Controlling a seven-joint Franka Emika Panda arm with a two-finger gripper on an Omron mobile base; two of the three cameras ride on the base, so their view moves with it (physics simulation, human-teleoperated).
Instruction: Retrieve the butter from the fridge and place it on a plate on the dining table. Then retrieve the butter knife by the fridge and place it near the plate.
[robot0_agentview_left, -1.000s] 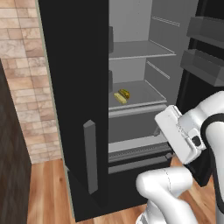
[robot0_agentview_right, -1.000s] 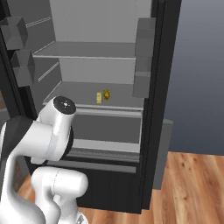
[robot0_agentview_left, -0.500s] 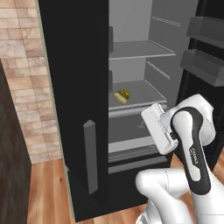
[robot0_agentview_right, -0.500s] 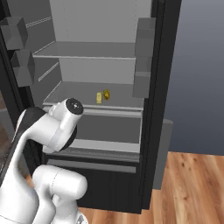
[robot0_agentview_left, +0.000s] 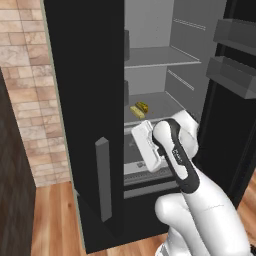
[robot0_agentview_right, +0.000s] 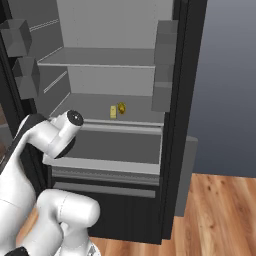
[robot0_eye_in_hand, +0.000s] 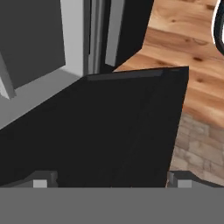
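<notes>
Your pincer (robot0_eye_in_hand: 109, 183) stands wide open, empty, low centre of hand view, facing the fridge (robot0_agentview_left: 85, 125). Butter (robot0_agentview_right: 113, 112) lies mid-frame on grey shelf (robot0_agentview_right: 95, 104), beside golden-brown lump (robot0_agentview_right: 121, 107).

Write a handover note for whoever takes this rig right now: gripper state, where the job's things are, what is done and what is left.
Gripper: open, holding nothing, pointed at the inner side of the fridge's open black left door.
Fridge: both doors open, grey shelves showing.
Butter: on the middle shelf, toward the front, untouched. A darker golden-brown lump sits just beside it; don't take that one.
Arm: raised in front of the lower shelves, below the butter's shelf.
Done: fridge opened.
Left: reach in, grasp the butter, carry it to the plate on the dining table, then fetch the butter knife and set it near the plate.
</notes>
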